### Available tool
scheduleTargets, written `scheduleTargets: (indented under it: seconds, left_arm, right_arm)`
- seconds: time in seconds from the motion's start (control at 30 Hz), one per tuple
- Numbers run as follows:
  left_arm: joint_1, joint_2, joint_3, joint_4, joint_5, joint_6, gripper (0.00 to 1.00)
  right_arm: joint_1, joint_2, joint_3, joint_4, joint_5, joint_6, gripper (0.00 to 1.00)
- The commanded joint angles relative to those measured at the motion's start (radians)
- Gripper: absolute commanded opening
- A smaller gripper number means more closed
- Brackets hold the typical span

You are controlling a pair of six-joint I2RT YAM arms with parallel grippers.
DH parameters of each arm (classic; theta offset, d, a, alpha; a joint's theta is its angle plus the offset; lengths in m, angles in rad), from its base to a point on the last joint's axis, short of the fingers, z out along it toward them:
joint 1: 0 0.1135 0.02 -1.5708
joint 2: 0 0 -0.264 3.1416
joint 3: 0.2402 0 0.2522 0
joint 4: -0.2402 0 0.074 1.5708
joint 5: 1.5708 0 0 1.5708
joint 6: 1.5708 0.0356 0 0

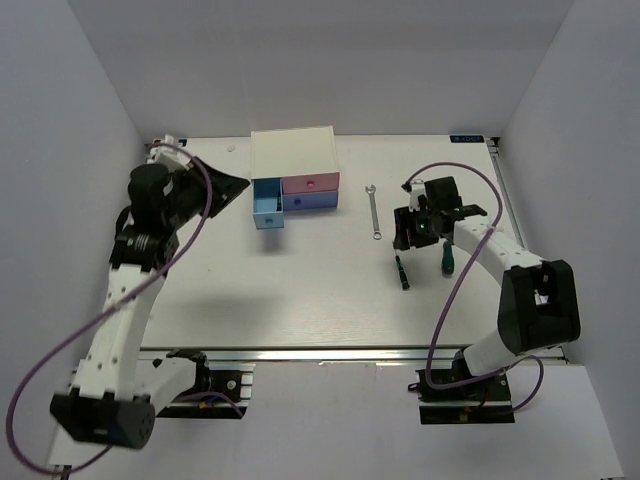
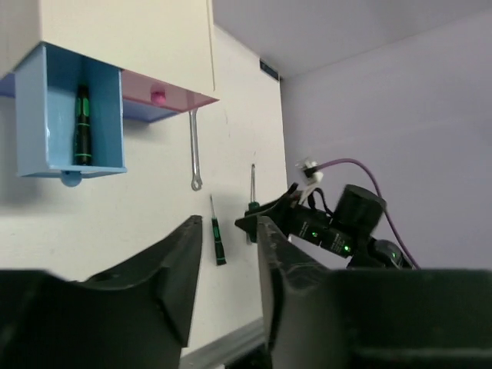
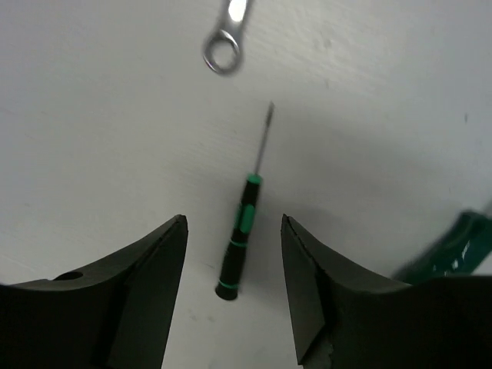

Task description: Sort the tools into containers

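Observation:
The white cabinet (image 1: 291, 150) stands at the back. Its light blue drawer (image 1: 268, 208) is pulled out and holds one small dark screwdriver (image 2: 81, 127). The pink drawer (image 1: 311, 184) and the periwinkle drawer (image 1: 312, 202) look shut. The silver wrench (image 1: 373, 212) lies right of the cabinet. A second small dark screwdriver (image 3: 241, 234) lies on the table, below and between the open fingers of my right gripper (image 3: 233, 224), which hovers over it. The green-handled screwdriver (image 1: 447, 258) lies just to its right. My left gripper (image 2: 227, 234) is open and empty, raised left of the cabinet.
The table's metal front rail (image 1: 340, 353) runs along the near edge. White walls enclose the left, back and right sides. The right arm's purple cable (image 1: 450, 300) loops over the table's right part.

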Motion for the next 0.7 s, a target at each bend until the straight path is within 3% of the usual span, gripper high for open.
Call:
scheduleTargets:
  seconds: [0.0, 0.27, 0.67]
  left_arm:
    - [-0.001, -0.141, -0.113, 0.035, -0.102, 0.057, 0.47]
    - [-0.002, -0.244, -0.211, -0.009, -0.126, 0.065, 0.49]
    - [-0.002, -0.238, -0.208, -0.043, -0.115, 0.094, 0.50]
  right_arm:
    - [0.021, -0.011, 0.009, -0.165, 0.184, -0.030, 0.58]
    - [0.093, -0.049, -0.082, -0.254, 0.241, -0.089, 0.59]
    - [0.142, 0.029, -0.132, -0.136, 0.285, 0.040, 0.56]
